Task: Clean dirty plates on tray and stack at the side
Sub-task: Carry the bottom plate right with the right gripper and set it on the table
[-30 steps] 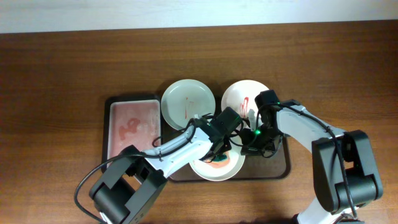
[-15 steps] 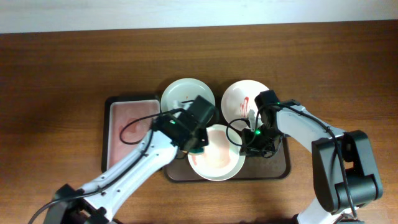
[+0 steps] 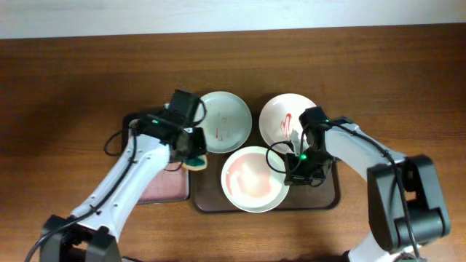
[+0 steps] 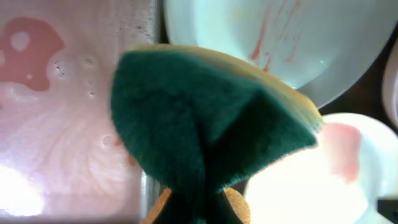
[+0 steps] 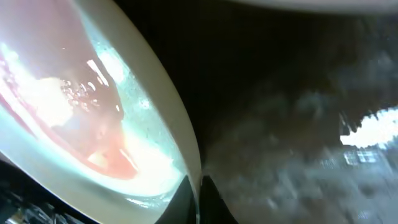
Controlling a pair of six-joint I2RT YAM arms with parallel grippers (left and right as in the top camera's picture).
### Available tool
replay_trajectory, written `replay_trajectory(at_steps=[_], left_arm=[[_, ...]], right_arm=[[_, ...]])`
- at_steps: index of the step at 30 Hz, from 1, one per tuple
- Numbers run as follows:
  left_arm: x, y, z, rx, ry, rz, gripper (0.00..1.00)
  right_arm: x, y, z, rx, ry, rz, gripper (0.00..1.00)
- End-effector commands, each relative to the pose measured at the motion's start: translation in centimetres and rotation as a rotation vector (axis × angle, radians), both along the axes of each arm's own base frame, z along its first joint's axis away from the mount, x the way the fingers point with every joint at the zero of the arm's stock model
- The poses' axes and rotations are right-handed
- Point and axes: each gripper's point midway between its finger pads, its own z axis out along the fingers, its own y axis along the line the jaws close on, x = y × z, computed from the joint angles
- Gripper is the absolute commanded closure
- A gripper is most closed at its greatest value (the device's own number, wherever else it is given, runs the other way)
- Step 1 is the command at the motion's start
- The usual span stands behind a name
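Three plates lie on the dark brown tray (image 3: 320, 198). The front plate (image 3: 253, 179) holds pink watery smears. The back-left plate (image 3: 226, 120) and back-right plate (image 3: 284, 116) carry red sauce streaks. My left gripper (image 3: 194, 159) is shut on a green and yellow sponge (image 4: 205, 124) and holds it over the gap between the small pink-filled tray and the plates. My right gripper (image 3: 291, 175) is shut on the right rim of the front plate (image 5: 180, 143), one finger inside and one outside.
A smaller black-rimmed tray (image 3: 156, 120) with pinkish water (image 4: 56, 124) sits to the left of the brown tray. Brown wooden table (image 3: 73, 80) lies all around. A white wall edge runs along the far side.
My left gripper has carried the sponge off the front plate, leftwards and back, to the edge of the pink tray. The right gripper has kept its hold on the front plate's rim.
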Motion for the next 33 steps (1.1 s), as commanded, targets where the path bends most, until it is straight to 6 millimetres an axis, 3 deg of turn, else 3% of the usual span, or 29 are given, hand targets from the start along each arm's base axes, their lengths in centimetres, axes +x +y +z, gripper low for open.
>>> replay_trajectory(at_steps=[1, 7, 13, 18, 22, 27, 33], left_arm=[[0.4, 2.1, 0.2, -0.018, 0.008, -0.02, 1.0], [0.9, 4.0, 0.2, 0.011, -0.005, -0.069, 1.0], [1.0, 4.5, -0.1, 0.036, -0.003, -0.062, 1.0], [1.0, 4.7, -0.1, 0.048, -0.004, -0.059, 1.0], [1.0, 4.7, -0.1, 0.049, -0.004, -0.059, 1.0], [1.1, 4.7, -0.1, 0.048, -0.008, -0.059, 1.0], [1.1, 4.7, -0.1, 0.047, -0.007, -0.058, 1.0]], right_arm=[[2.0, -1.6, 3.6, -0.086, -0.159, 0.027, 0.96], [3.6, -6.5, 8.3, -0.357, -0.359, -0.063, 0.96], [4.0, -8.6, 11.6, -0.533, -0.512, -0.129, 0.96], [4.2, -6.9, 13.6, -0.755, -0.684, -0.027, 0.96], [4.6, -3.8, 17.3, -0.914, -0.931, 0.105, 0.96], [4.0, 0.5, 20.4, -0.962, -1.168, 0.183, 0.96], [3.8, 1.3, 21.0, -0.966, -1.214, 0.192, 0.96]])
